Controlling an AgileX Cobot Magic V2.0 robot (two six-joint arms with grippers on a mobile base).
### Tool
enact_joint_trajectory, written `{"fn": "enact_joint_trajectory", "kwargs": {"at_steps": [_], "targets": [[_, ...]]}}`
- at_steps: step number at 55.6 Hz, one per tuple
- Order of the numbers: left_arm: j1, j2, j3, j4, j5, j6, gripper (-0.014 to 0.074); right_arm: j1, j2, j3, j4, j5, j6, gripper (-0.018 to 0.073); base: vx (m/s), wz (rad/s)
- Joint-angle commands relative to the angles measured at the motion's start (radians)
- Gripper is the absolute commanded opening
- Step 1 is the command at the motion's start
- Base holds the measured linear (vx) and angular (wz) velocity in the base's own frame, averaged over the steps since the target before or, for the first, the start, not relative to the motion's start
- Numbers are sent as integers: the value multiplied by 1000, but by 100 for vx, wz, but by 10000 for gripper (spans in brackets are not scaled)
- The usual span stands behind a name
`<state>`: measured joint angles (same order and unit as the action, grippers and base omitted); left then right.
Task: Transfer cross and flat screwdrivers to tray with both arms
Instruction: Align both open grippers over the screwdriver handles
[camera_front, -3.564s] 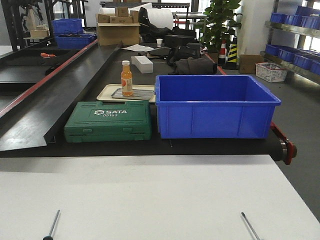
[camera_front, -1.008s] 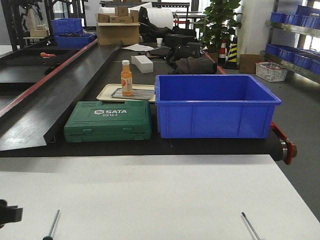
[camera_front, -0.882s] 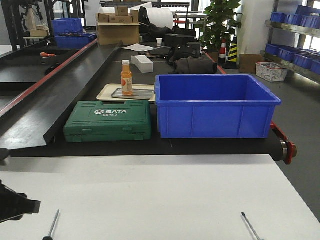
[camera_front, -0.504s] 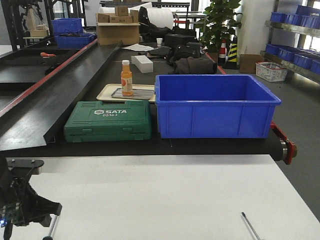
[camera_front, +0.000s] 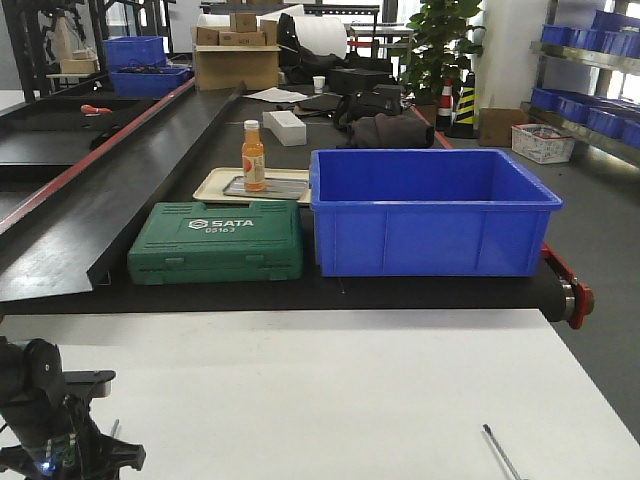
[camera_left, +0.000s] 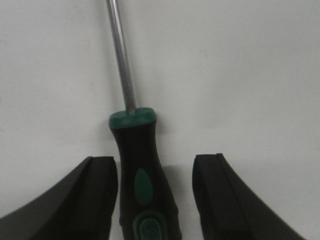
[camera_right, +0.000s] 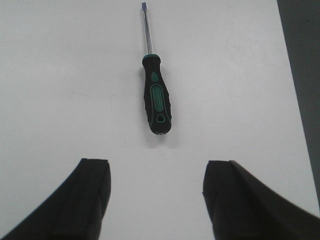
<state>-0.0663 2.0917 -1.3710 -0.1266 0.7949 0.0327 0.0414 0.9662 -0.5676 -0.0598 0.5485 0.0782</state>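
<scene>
White bench (camera_front: 330, 390), front view: the left tool (camera_front: 85, 458) sits low at the near edge. Left wrist view: jaws apart, straddling the screwdriver (camera_left: 142, 180) handle, ready to close. Right wrist view: right tool (camera_right: 155, 192) spread, empty; flat screwdriver (camera_right: 156, 100) lies just ahead, centred for approach.

Front view, lower left | left arm (camera_front: 45, 415) has entered frame and descended | now covers most of the left screwdriver (camera_left: 142, 180) shaft, earlier fully exposed on counter (camera_front: 320, 390)
</scene>
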Motion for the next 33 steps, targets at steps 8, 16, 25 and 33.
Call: {"fn": "enact_joint_trajectory", "kwargs": {"at_steps": [8, 16, 25, 33], "targets": [[-5, -19, -33, 2, -74, -1, 472, 3, -7, -35, -8, -52, 1, 489, 0, 0], [-5, -17, -33, 2, -104, -1, 472, 3, -7, -35, -7, -37, 1, 489, 0, 0], [-5, -1, -33, 0, -98, -1, 472, 3, 2, -42, -7, 27, 17, 489, 0, 0], [-5, 13, -33, 0, -84, -1, 471, 3, 62, -114, -11, 133, 22, 489, 0, 0]]}}
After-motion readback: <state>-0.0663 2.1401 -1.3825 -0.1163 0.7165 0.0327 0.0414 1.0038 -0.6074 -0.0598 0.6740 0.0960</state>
